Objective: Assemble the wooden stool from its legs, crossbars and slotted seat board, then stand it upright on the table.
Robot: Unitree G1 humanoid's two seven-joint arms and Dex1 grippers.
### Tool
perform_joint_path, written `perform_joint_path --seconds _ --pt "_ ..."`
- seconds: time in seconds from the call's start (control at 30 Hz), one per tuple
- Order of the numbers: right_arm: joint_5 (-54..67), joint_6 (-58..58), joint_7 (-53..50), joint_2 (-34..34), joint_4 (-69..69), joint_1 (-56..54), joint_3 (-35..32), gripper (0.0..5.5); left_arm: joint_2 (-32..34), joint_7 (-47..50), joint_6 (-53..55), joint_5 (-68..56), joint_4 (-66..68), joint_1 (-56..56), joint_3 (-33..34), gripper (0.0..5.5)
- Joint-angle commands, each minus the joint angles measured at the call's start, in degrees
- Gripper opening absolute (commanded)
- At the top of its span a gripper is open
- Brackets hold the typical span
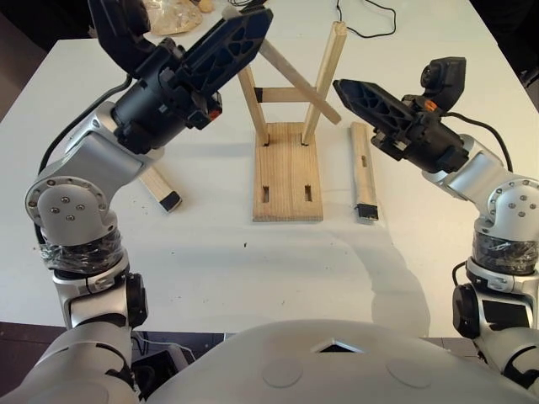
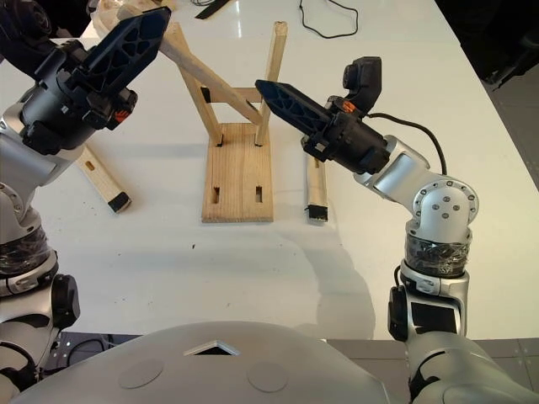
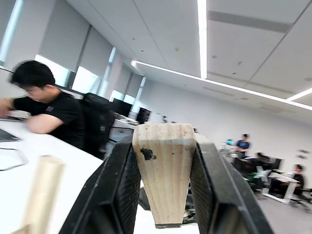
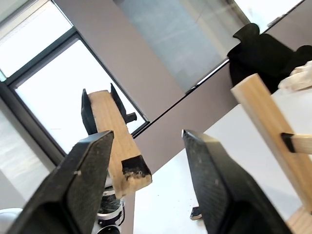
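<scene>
Tabletop (image 1: 210,269) seat board (image 1: 287,181) slots hold two legs (image 1: 327,76).

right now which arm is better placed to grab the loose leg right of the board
Right. The right gripper is open and empty, raised close to that loose leg on its side of the board. The left gripper is shut on a crossbar, across the board.
</scene>
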Motion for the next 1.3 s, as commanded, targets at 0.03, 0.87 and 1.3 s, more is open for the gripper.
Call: perform_joint_path --seconds 0.03,0.87,1.3 --pt "-6.6 -4.5 -1.0 2.9 0.9 -0.9 0.0 2.65 3.5 -2.8 -6.5 13.8 4.3 5.3 5.0 1.29" --pt "-47.4 -21.6 5.0 8.3 2.0 1.5 12.3 2.65 17.5 -29.1 -38.5 54.2 43.3 14.0 9.2 1.29" --pt "-50.4 -22.5 5.6 10.1 4.1 2.3 11.2 2.65 19.4 -30.6 -44.5 60.9 59.4 7.8 8.3 1.29"
